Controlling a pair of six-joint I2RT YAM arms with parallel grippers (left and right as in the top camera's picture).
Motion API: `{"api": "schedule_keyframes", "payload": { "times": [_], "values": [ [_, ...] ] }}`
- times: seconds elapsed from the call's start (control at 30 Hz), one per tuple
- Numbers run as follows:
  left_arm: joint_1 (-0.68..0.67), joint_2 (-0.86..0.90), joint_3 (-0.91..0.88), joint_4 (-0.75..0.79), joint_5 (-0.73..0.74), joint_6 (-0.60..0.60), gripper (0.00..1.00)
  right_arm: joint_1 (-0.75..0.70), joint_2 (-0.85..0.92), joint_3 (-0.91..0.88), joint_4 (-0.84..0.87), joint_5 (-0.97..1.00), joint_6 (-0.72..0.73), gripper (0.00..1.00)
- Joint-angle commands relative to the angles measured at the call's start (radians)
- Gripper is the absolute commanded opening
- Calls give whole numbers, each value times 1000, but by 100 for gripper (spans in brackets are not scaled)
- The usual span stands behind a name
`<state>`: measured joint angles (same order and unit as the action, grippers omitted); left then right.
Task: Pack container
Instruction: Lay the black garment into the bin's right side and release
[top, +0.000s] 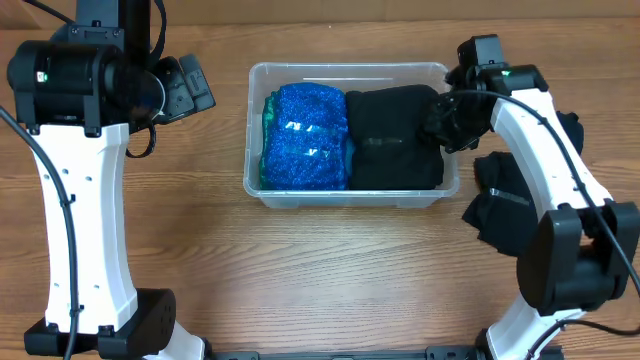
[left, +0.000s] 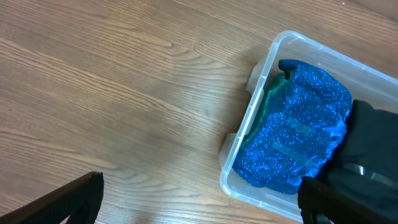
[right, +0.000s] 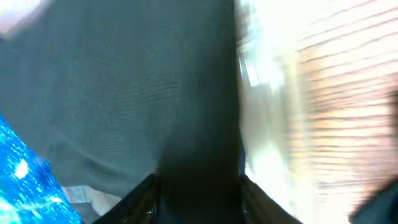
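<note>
The clear plastic container (top: 350, 68) stands mid-table. Inside it a blue sparkly cloth (top: 305, 135) fills the left half and a folded black cloth (top: 392, 140) fills the right half. My right gripper (top: 445, 122) is down at the container's right end, and in the right wrist view the gripper (right: 199, 199) has a dark fold of the black cloth (right: 124, 81) between its fingers. The view is blurred. My left gripper (top: 192, 90) hangs open and empty above the table, left of the container (left: 231, 180). The blue cloth (left: 298, 143) also shows in the left wrist view.
A heap of more black clothing (top: 505, 205) lies on the wooden table to the right of the container, partly under my right arm. The container's right wall shows as a pale blur (right: 267, 124) in the right wrist view.
</note>
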<state>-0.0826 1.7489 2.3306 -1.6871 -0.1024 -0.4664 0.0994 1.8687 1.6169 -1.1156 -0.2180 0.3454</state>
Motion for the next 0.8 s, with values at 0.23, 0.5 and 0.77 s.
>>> {"api": "schedule_keyframes", "payload": {
  "times": [0.23, 0.5, 0.77],
  "values": [
    [4, -1, -2, -2, -13, 18, 100, 130, -114, 6, 103, 69, 8, 27],
    [4, -1, -2, -2, -13, 18, 100, 152, 87, -71, 147, 135, 97, 16],
    [4, -1, -2, -2, -13, 18, 100, 130, -124, 80, 77, 135, -6, 74]
  ]
}}
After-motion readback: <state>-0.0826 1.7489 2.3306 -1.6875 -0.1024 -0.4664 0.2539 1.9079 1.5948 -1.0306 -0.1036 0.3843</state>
